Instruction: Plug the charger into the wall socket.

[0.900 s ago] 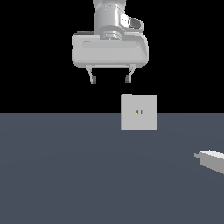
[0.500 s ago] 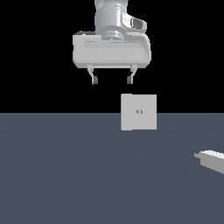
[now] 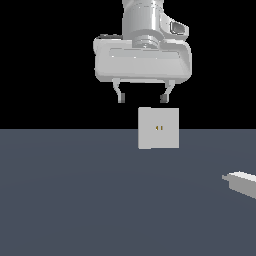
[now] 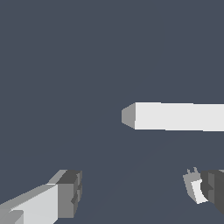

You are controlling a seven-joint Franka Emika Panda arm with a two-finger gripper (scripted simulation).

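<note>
Little has changed since the earlier frames.
We see our gripper (image 3: 142, 97) still hovering wide and empty above the wall socket (image 3: 158, 128); the charger (image 3: 242, 183) lies unmoved, well apart.

The floor (image 3: 75, 200) was a flat, plain dark slate-grey surface that ended at a straight far edge against black. 2 things rested on it. The wall socket (image 3: 158, 128), a light grey square plate, stood upright toward the far side, a little to the exterior view's right of centre. The charger (image 3: 242, 183), a light grey-white block, lay nearer, at the exterior view's right edge, well apart from the plate.
</note>
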